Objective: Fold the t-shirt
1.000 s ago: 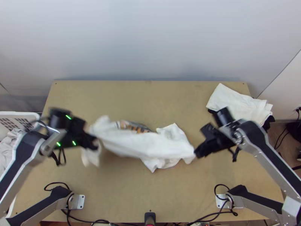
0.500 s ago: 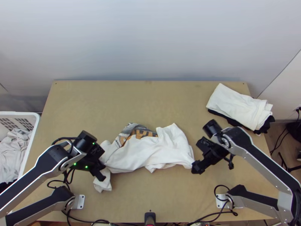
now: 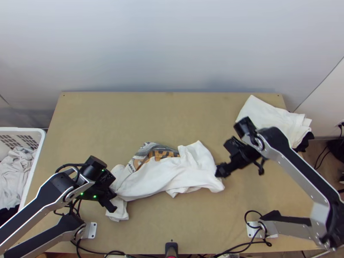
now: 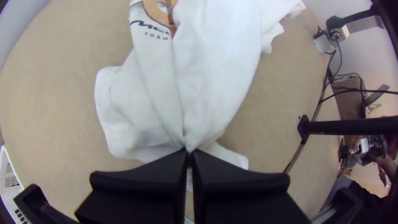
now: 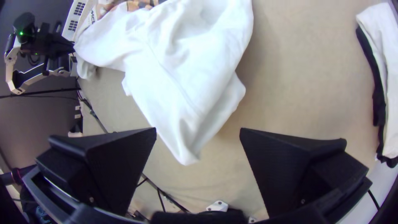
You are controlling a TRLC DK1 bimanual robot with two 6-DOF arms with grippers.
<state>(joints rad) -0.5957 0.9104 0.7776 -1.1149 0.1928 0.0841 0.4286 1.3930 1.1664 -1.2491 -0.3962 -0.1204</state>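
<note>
The white t-shirt [image 3: 172, 172] lies bunched across the middle of the table, part of its grey and orange print uncovered on the far side. At its left end is my left gripper [image 3: 112, 202]; in the left wrist view that gripper [image 4: 189, 152] is shut on gathered cloth of the shirt [image 4: 207, 70]. My right gripper [image 3: 220, 171] is at the shirt's right end. The right wrist view shows this gripper [image 5: 198, 132] open, a corner of the shirt [image 5: 178, 91] lying between its spread fingers without being gripped.
White and black folded cloths [image 3: 275, 118] are stacked at the table's far right corner. A white basket [image 3: 35, 165] holding light cloth stands beyond the left edge. Bare table [image 3: 159, 116] stretches behind the shirt.
The left gripper has come down towards the near left, drawing the shirt's left end along. The right gripper has let go of the shirt and shifted slightly up the picture.
</note>
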